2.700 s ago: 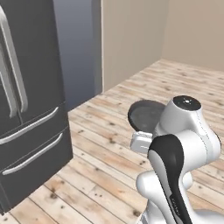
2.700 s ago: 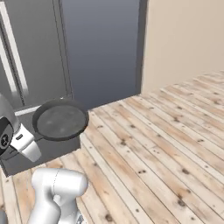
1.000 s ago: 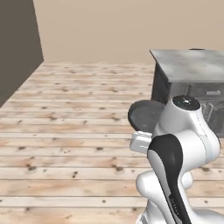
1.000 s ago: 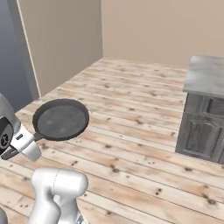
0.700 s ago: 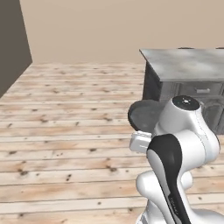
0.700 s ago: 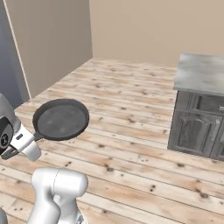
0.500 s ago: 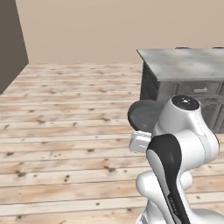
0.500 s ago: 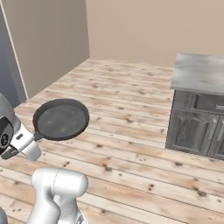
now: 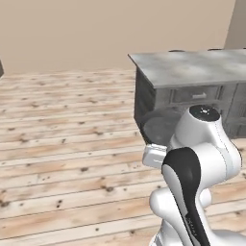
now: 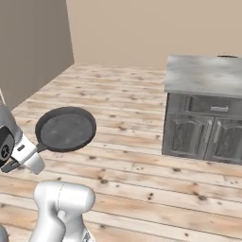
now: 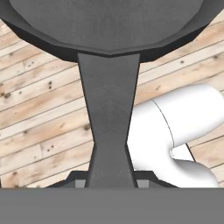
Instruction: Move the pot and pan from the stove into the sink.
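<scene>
I have the pan point(image 10: 66, 128) in hand. The gripper point(image 11: 109, 183) is closed tight on the short straight handle, which runs up the middle of the hand view to the near rim of the dish, so I judge the grip sound. In the right base view the pan hangs level above the wooden floor point(image 10: 123, 108), carried out in front of the arm and clear of everything. In the left base view its grey round point(image 9: 161, 130) peeks out just beyond the arm's white shoulder, against the front of the cabinet point(image 9: 192, 103).

By my reading, this is the carrying step for the pan: it is off the stove and in transit, not yet at the sink. I can see neither stove nor sink from here, nor the pot, so I cannot say how the pot stands.

The next move calls for finding the sink, bringing the base up close to it, and keeping the pan level and away from the cabinet's near corner while turning. Only with the dish over the basin should I lower and let go.

Past the pan, pale planks with dark knots run to the walls. A grey cabinet with a pale marbled top point(image 10: 205, 73) stands ahead on the right, drawer above and doors below; something dark sits at its far edge, too small to name. Plain beige walls point(image 10: 142, 28) close the room behind.
</scene>
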Motion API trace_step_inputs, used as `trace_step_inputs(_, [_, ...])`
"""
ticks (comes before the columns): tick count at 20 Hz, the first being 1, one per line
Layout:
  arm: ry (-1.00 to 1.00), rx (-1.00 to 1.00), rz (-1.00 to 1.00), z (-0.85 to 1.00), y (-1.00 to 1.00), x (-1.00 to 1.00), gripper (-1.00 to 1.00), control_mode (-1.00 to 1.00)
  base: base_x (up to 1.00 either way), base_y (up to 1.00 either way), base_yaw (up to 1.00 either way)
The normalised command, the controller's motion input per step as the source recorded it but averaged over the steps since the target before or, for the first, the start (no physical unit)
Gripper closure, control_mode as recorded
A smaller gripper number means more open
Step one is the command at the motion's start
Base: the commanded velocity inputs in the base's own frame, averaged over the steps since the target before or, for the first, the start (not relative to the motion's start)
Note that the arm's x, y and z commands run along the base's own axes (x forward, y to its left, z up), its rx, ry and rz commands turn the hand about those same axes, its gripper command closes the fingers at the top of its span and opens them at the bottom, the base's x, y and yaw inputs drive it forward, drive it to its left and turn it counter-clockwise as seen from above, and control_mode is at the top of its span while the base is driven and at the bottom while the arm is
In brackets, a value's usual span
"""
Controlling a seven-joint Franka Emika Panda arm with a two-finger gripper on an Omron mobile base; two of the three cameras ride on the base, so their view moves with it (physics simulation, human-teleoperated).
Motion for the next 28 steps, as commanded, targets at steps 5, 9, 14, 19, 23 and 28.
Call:
trace_step_inputs(5, [0.0,0.0,0.0,0.0,0.0,0.0,1.0,1.0,-0.01,-0.18,-0.28])
trace_step_inputs(9, [0.0,0.0,0.0,0.0,0.0,0.0,1.0,1.0,0.0,-0.14,-0.26])
trace_step_inputs(14, [0.0,0.0,0.0,0.0,0.0,0.0,1.0,1.0,0.0,-0.13,-0.25])
trace_step_inputs(19, [0.0,0.0,0.0,0.0,0.0,0.0,1.0,1.0,0.0,-0.14,-0.25])
trace_step_inputs(23, [0.0,0.0,0.0,0.0,0.0,0.0,1.0,1.0,-0.01,-0.18,-0.25])
trace_step_inputs(28, [0.0,0.0,0.0,0.0,0.0,0.0,1.0,1.0,0.0,-0.2,-0.27])
